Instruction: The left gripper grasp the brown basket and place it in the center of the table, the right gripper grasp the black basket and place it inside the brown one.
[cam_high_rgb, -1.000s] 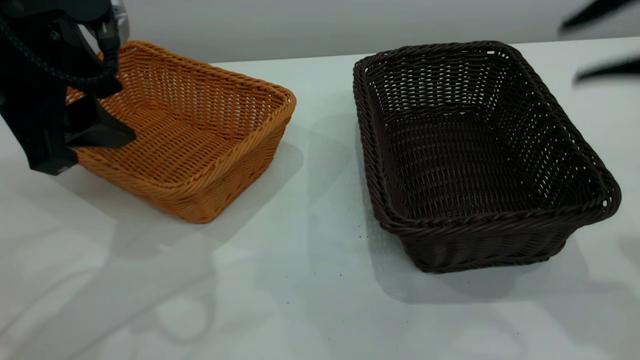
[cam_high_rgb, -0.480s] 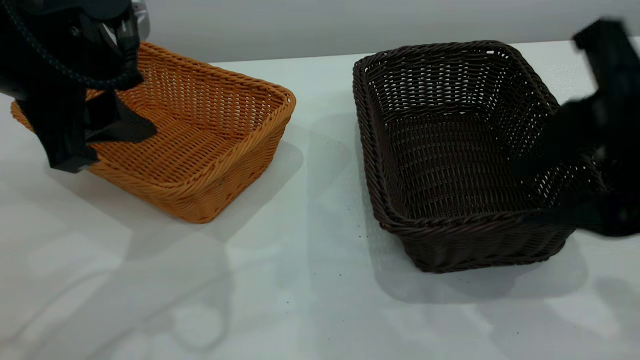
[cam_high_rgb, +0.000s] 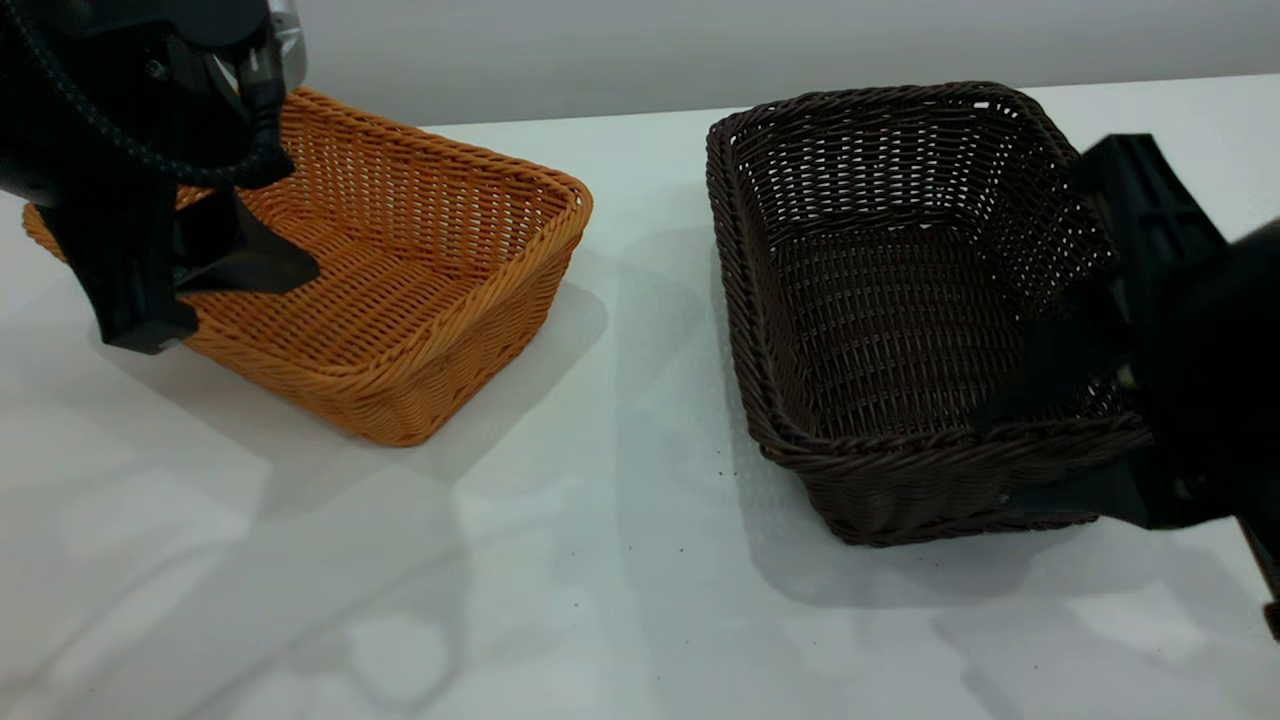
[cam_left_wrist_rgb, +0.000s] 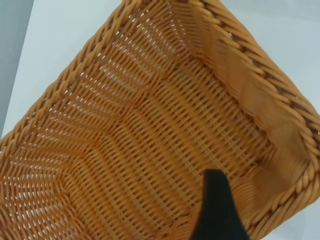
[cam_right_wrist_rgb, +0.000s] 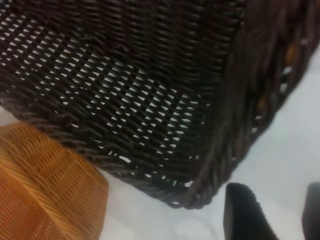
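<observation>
The light is bright, even and cool, and it comes from above. On the white table (cam_high_rgb: 620, 560) there are soft grey shadows: one beside the brown basket (cam_high_rgb: 400, 270), one in front of the black basket (cam_high_rgb: 900, 300), and some pale overlapping ones near the front edge, so there is more than one lamp. The table has no strong glare. In the exterior view the right gripper (cam_high_rgb: 1060, 440) looks a little soft. The right wrist view is blurred, most at the basket's near rim. The left wrist view is sharper, with the dark finger (cam_left_wrist_rgb: 217, 210) out of focus.
</observation>
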